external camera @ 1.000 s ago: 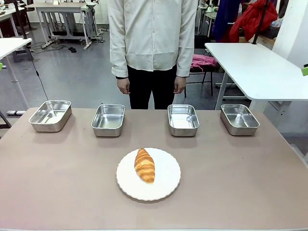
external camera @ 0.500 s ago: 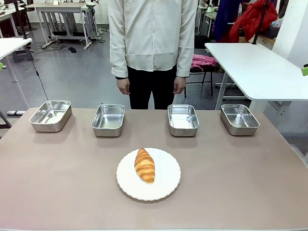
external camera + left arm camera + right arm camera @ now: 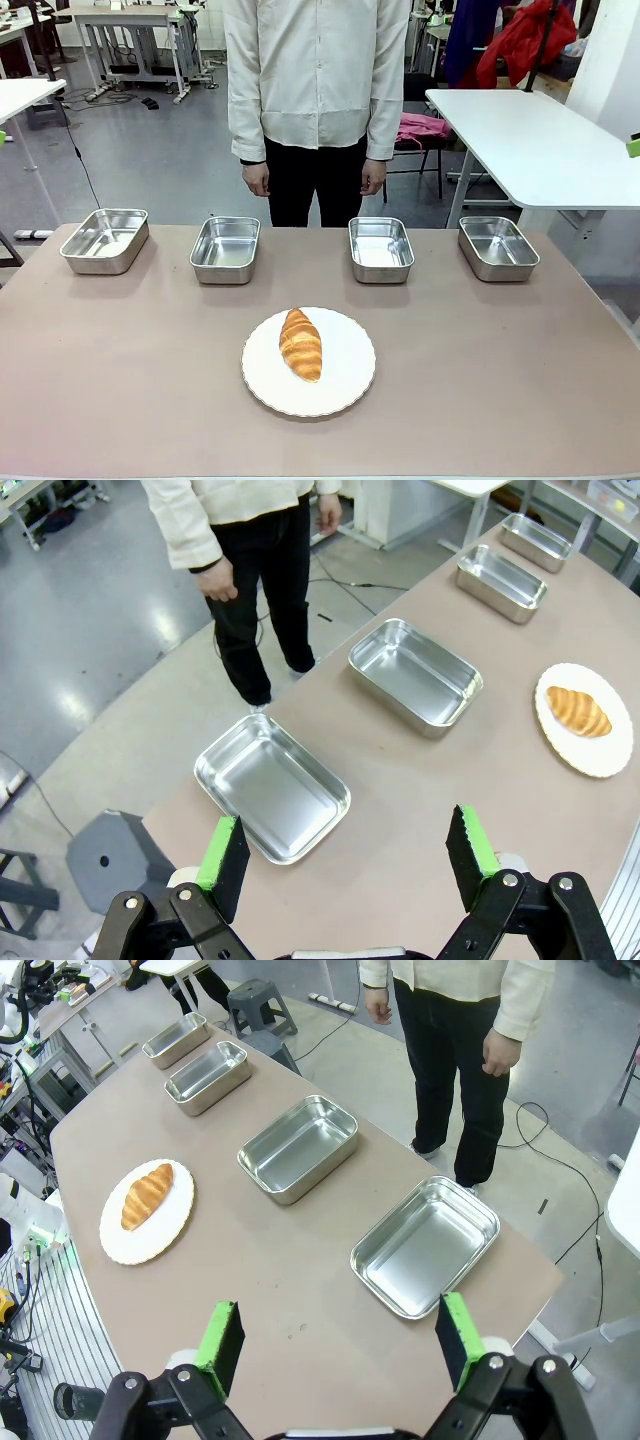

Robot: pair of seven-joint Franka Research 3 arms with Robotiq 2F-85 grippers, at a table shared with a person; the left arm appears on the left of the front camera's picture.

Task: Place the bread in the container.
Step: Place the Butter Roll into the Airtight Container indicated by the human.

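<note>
Nothing has moved since the earlier frame: the golden-brown ridged croissant (image 3: 300, 344) lies on the round white scalloped plate (image 3: 350, 385) at the middle of the brownish table (image 3: 500, 380), apart from the row of four shiny rectangular stainless-steel pans (image 3: 225, 249) along the far edge. The robot's left hand (image 3: 346, 850) is spread wide and holds nothing, above the table's end near the outermost pan, and the robot's right hand (image 3: 340, 1332) is spread likewise over the opposite end. A person (image 3: 317, 75) in a cream shirt stands behind the table, arms hanging.

Shiny metal containers (image 3: 225, 250), ridged bread (image 3: 300, 344) on a smooth white plate (image 3: 350, 385), matt table (image 3: 500, 380)
</note>
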